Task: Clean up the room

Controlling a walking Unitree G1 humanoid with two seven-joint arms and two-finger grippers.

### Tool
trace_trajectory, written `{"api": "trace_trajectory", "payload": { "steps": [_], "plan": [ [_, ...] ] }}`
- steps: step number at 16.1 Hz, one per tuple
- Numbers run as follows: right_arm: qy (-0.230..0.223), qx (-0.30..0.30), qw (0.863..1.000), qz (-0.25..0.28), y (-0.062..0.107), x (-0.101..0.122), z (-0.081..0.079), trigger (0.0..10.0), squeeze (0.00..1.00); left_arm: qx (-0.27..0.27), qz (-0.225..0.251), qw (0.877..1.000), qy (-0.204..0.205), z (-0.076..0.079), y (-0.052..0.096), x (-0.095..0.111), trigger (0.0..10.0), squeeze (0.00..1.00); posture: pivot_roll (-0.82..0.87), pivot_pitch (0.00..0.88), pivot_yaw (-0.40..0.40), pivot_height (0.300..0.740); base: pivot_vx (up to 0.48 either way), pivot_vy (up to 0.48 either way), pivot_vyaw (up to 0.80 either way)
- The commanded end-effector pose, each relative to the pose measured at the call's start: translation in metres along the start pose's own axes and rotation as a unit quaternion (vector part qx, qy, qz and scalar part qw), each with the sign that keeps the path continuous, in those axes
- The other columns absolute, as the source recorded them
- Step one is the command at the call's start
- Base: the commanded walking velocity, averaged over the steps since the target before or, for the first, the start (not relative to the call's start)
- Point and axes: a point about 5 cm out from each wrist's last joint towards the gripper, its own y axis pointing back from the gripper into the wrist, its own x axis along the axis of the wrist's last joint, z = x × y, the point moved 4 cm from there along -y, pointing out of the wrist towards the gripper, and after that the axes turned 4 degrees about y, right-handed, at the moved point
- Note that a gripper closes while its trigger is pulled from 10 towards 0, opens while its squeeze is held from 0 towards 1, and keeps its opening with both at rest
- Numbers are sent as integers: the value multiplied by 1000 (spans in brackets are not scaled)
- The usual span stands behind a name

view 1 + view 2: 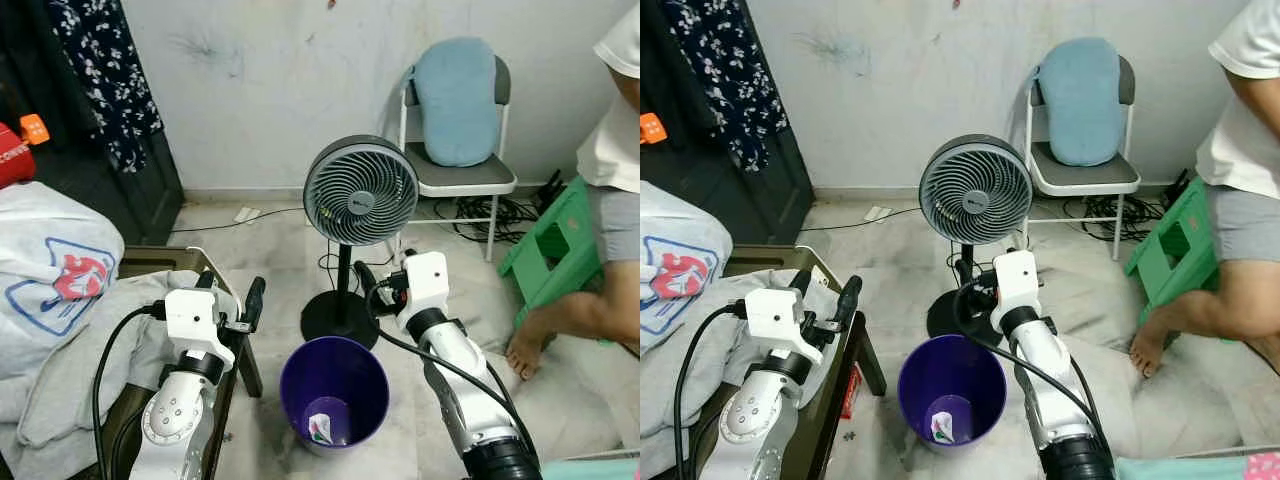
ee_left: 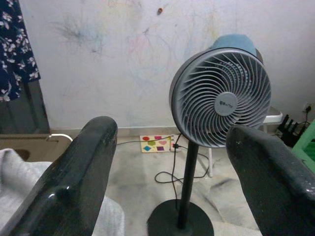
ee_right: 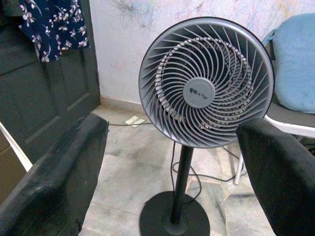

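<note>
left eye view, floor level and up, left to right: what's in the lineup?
Grey clothes pile → left gripper → purple bin → pedestal fan → folding chair with blue cushion → green stool → person's leg.

You face a scuffed white wall [image 1: 260, 90] scribbled with faint marks, above a pale marble-like floor [image 1: 280, 240]. A grey pedestal fan [image 1: 360, 190] stands in the middle, and behind it a folding chair [image 1: 460, 175] holds a blue cushion [image 1: 455, 100]. A dark door [image 1: 150, 190] lies left with a floral dress [image 1: 100, 70] hanging there; a green stool [image 1: 555, 245] sits right.
</note>
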Motion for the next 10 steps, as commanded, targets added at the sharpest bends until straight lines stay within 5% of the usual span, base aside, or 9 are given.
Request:
{"api": "trace_trajectory", "payload": {
  "steps": [1,6,10],
  "plan": [
    [10,-5,1000,16,1,8,2,10000,0,-8,2,1000,0,2,-3,1,10000,0,-113,0,23,740,0,0,0],
    [31,-18,999,17,9,6,9,10000,0,-16,-7,1000,0,7,-6,-2,10000,0,-133,0,39,740,0,0,0],
    [24,-21,999,15,14,4,9,10000,0,-21,-11,1000,-6,8,-7,-3,10000,0,-137,0,46,740,0,0,788]
  ]
}}
